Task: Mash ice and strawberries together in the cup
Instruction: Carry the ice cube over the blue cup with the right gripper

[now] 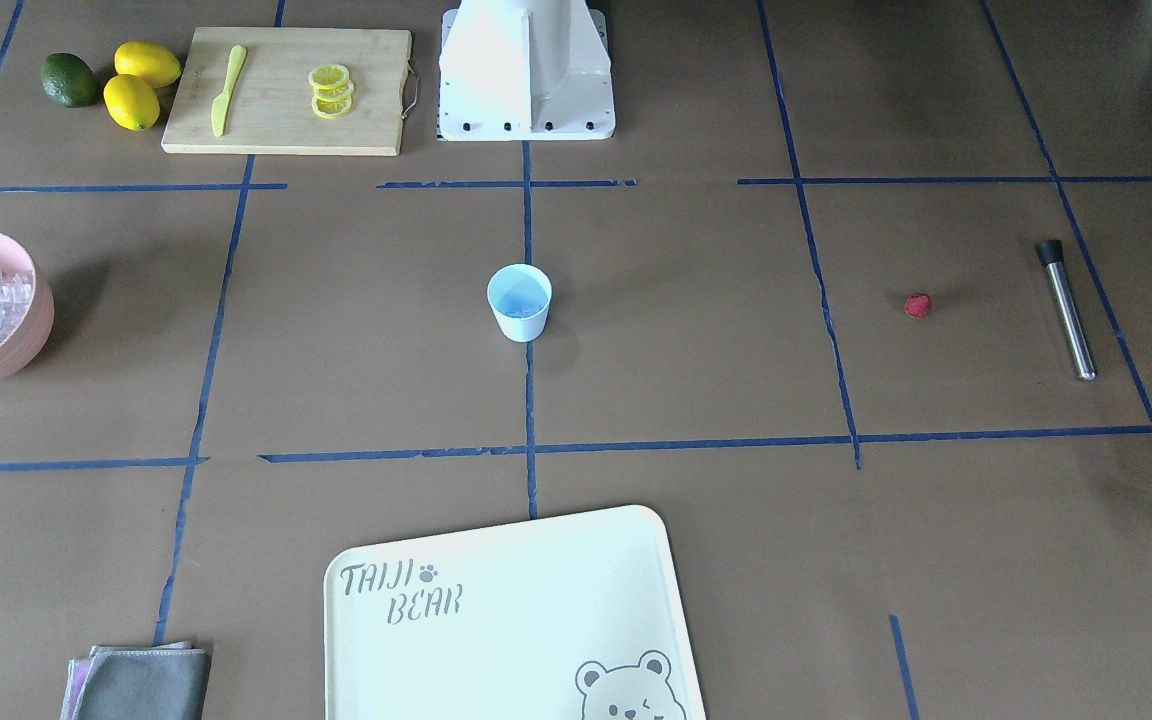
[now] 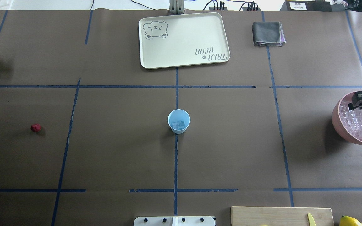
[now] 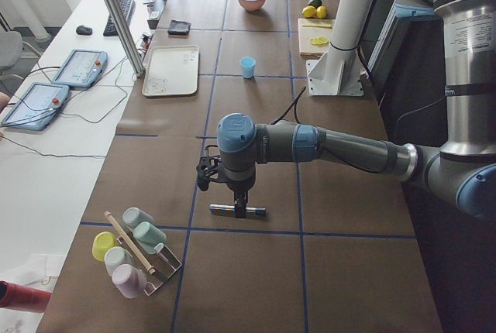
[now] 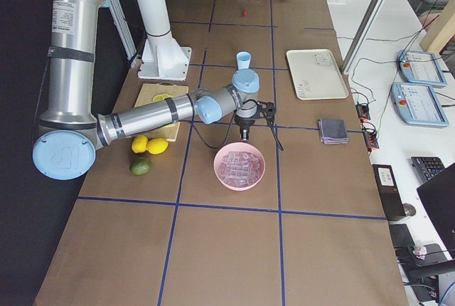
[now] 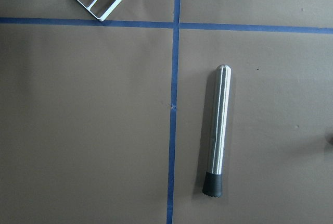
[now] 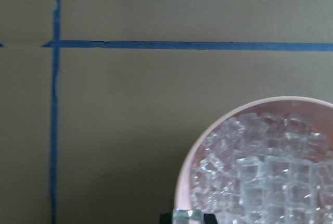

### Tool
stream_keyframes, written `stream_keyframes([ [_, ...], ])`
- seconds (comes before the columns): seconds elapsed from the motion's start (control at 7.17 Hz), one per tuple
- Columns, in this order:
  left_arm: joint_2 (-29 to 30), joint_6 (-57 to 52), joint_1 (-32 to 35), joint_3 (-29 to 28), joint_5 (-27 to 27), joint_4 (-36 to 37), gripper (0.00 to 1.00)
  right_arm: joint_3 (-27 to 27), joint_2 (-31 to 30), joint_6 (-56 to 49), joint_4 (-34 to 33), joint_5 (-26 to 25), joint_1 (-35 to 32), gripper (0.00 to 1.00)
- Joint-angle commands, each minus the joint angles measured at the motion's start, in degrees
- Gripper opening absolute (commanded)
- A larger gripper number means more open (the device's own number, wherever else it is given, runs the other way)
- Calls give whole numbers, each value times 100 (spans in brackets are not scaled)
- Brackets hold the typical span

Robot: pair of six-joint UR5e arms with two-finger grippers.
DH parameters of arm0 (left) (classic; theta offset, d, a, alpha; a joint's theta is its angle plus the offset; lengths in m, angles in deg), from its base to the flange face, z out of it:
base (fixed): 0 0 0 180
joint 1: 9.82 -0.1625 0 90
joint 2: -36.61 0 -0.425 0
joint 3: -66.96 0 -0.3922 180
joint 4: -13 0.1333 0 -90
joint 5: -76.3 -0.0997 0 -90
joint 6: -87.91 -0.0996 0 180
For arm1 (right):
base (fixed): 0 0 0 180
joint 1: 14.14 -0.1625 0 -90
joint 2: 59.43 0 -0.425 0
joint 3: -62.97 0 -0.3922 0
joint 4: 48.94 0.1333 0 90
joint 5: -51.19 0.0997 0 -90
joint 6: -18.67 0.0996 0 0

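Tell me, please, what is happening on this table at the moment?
The robot is filling the light-blue cup before mashing. The right tool hangs over the pink bowl of ice and seems to grip one ice cube. A few cubes already lie in the cup. The strawberry lies on the table, apart from the cup, not yet picked. The left tool hovers above the steel muddler, which lies flat on the table.

The light-blue cup (image 2: pixel 172 115) stands upright at centre holding a few clear ice cubes (image 2: pixel 178 125); the small red strawberry (image 2: pixel 35 127) lies well apart on its left.
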Motion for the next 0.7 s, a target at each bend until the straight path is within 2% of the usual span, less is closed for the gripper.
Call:
stream_keyframes([
  [0.0, 4, 0, -7, 0, 0, 0, 100, 614, 419, 1705, 44, 471, 457, 0],
  [0.28, 4, 0, 2, 0, 9, 0, 100, 607, 1542, 3603, 35, 158, 1501, 0],
  [0.42, 4, 0, -7, 9, 9, -9, 100, 537, 2166, 4509, 27, -463, 2298, 0],
  [0.56, 4, -9, -7, 9, 17, 0, 100, 128, 2920, 5258, 0, -1313, 2976, 0],
])
